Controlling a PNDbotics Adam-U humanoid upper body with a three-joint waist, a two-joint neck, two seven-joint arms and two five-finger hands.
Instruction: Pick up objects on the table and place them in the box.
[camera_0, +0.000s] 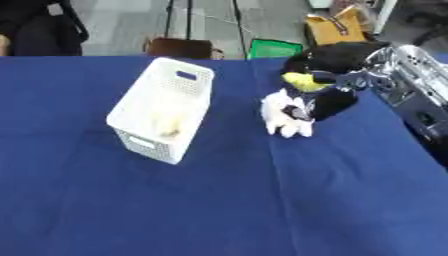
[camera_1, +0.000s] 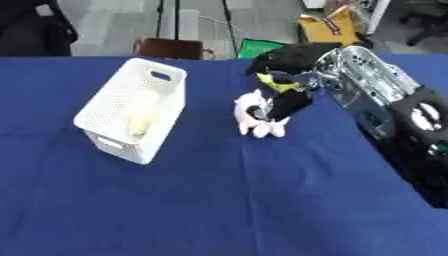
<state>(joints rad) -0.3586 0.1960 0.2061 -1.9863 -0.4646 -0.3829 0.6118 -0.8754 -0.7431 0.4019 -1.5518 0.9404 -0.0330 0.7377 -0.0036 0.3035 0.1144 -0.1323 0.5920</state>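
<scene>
A white plush toy lies at the right of the blue table, something yellow close by it. My right hand comes in from the right, dark fingers open at the toy. A white perforated basket stands left of the toy, about a hand's width away, with something pale yellow inside. My left hand shows in neither view.
Beyond the table's far edge are a brown chair, a green item and an orange bag. My silver and black right arm covers the table's right side. Bare blue cloth fills the front.
</scene>
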